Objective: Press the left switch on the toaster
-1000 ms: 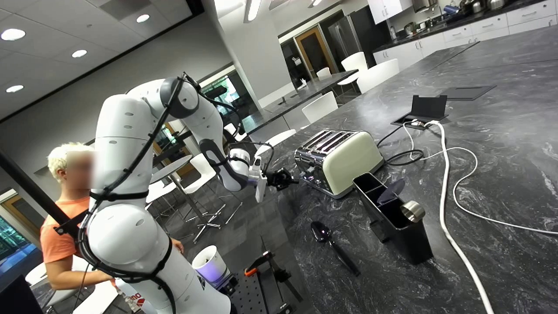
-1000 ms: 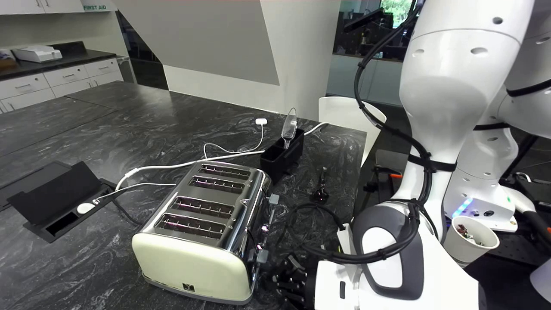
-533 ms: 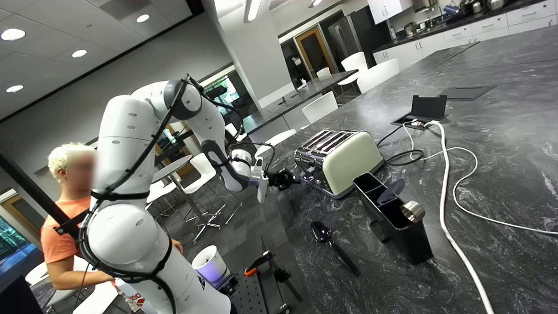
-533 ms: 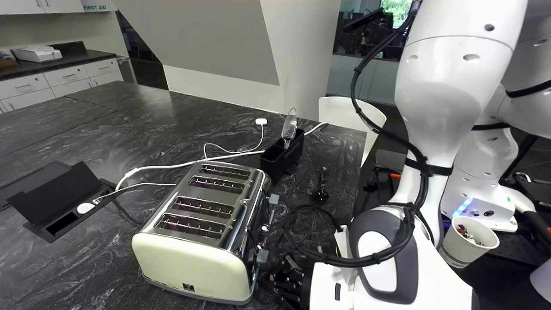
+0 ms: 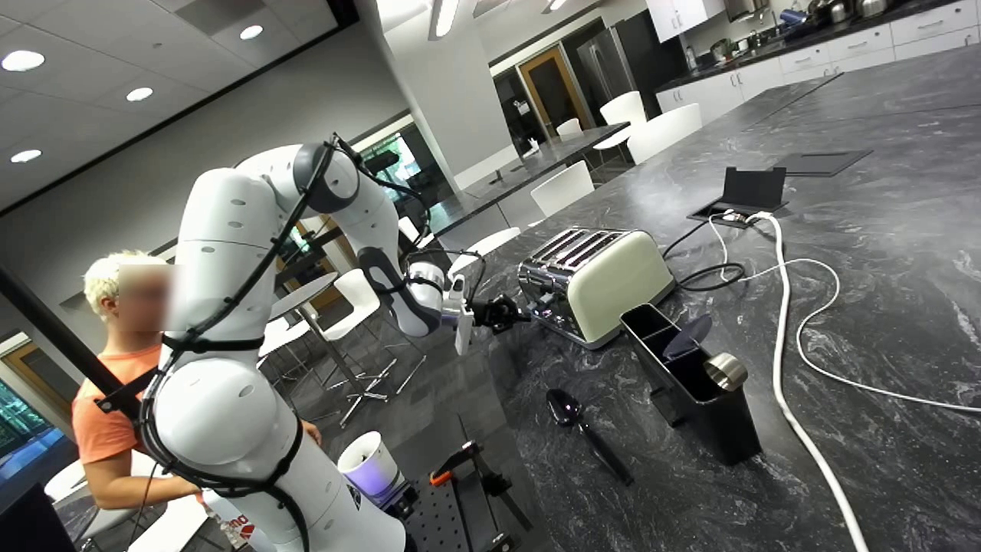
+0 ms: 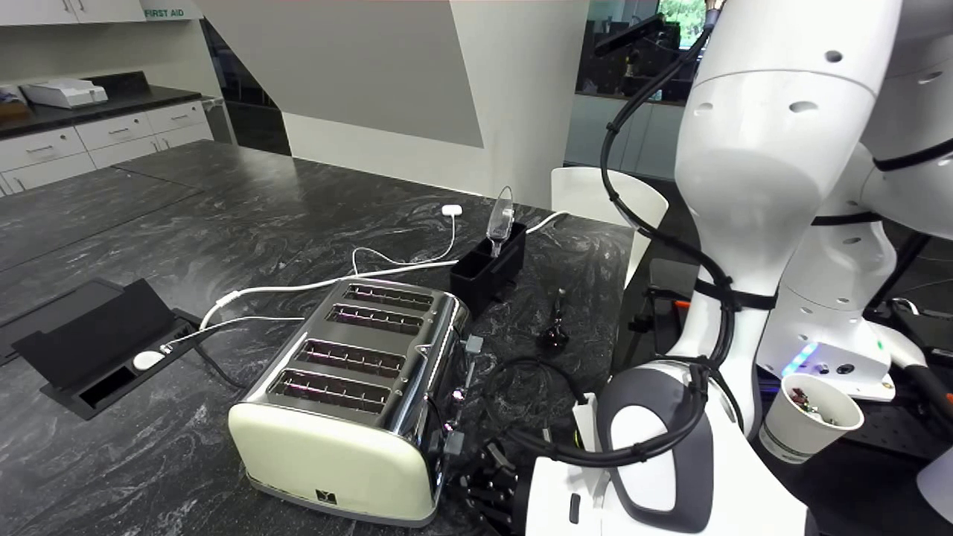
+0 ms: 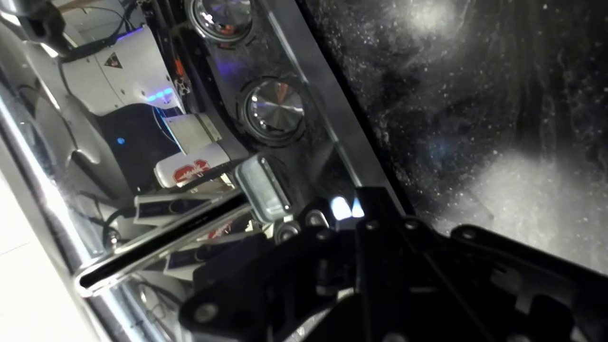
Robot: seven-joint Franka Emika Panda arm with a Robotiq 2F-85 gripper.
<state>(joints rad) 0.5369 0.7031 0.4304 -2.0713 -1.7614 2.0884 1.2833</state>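
Gripper point(image 7: 380, 204) clenched on itself | just beside front of toaster point(image 5: 621, 287), contact unclear | wrist view: lever point(image 7: 263, 190) at gripper's 9 o'clock | in an exterior view: toaster on dark countertop point(image 5: 904, 253), gripper's 2 o'clock; black caddy point(image 5: 716, 422) at toaster's 5 o'clock

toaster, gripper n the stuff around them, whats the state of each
Toaster: standing upright, no bread showing
Toaster lever: hard to tell whether pressed
Gripper: looks shut, nothing seen held
Black holder: upright, not empty
Black spoon: lying down
Black hatch lid: raised open
White cup: uncovered, not empty
Thick white cable: lying in loose curves
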